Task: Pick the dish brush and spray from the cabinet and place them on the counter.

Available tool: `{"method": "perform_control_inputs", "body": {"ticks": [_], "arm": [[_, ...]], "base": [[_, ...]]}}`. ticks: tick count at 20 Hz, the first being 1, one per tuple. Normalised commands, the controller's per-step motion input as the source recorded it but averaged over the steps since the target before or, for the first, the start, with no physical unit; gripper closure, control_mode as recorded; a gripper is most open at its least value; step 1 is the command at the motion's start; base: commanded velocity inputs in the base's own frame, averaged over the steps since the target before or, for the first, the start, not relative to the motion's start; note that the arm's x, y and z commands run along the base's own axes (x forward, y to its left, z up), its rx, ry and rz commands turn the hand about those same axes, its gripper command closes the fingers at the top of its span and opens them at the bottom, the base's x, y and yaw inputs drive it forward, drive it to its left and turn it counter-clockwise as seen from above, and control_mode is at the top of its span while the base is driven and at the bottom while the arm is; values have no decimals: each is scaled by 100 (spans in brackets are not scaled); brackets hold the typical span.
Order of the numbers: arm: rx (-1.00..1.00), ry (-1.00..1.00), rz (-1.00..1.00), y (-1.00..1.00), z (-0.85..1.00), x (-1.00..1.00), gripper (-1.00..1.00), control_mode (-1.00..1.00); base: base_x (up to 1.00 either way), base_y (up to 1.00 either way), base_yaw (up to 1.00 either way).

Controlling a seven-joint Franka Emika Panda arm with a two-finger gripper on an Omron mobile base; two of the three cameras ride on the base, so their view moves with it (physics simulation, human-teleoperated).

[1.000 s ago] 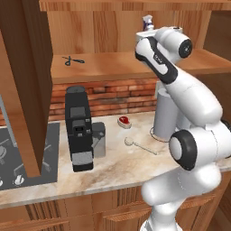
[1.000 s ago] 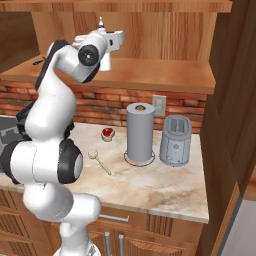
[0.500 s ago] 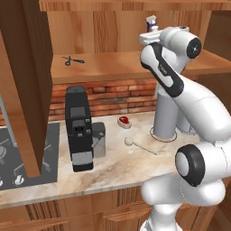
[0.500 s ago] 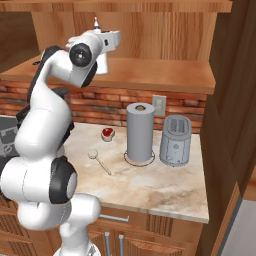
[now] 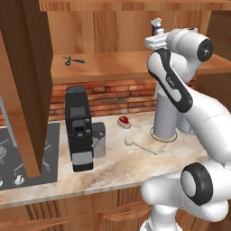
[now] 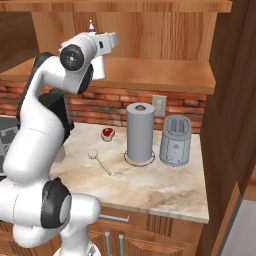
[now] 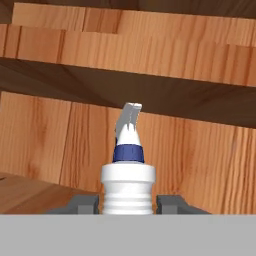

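The spray (image 7: 127, 172), a slim white bottle with a blue collar and pale trigger nozzle, stands upright between my fingers (image 7: 82, 204). My gripper (image 7: 127, 204) is shut on its body. It hangs just above the cabinet's wooden shelf (image 5: 113, 63), at the shelf's right part, with the nozzle (image 5: 156, 26) poking above my hand (image 5: 155, 39). From the right, the same bottle (image 6: 97, 67) shows below my gripper (image 6: 101, 47). The dish brush (image 5: 135, 143) lies flat on the counter (image 5: 122, 169), cream head left, thin handle pointing right; it also appears in the right base view (image 6: 98, 159).
Black scissors (image 5: 72, 60) lie on the shelf's left. An open cabinet door (image 5: 27, 81) juts out at left. On the counter stand a black coffee machine (image 5: 79, 128), a grey paper towel roll (image 6: 140, 131), a toaster (image 6: 175, 140) and a small red object (image 6: 107, 133).
My hand, still shut on the spray, has shifted a little to the right and slightly lower over the shelf as the forearm swung. Nothing on the counter moved.
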Motion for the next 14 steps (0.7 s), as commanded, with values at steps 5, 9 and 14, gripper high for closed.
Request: {"method": "perform_control_inputs", "body": {"ticks": [5,9,14], "arm": [[-2,1,0,-4,0,-51,100,-100],[-2,0,0,-5,0,-52,100,-100],[-2,0,0,-7,0,-54,100,-100]], "base": [[0,0,0],[0,0,0],[0,0,0]]}}
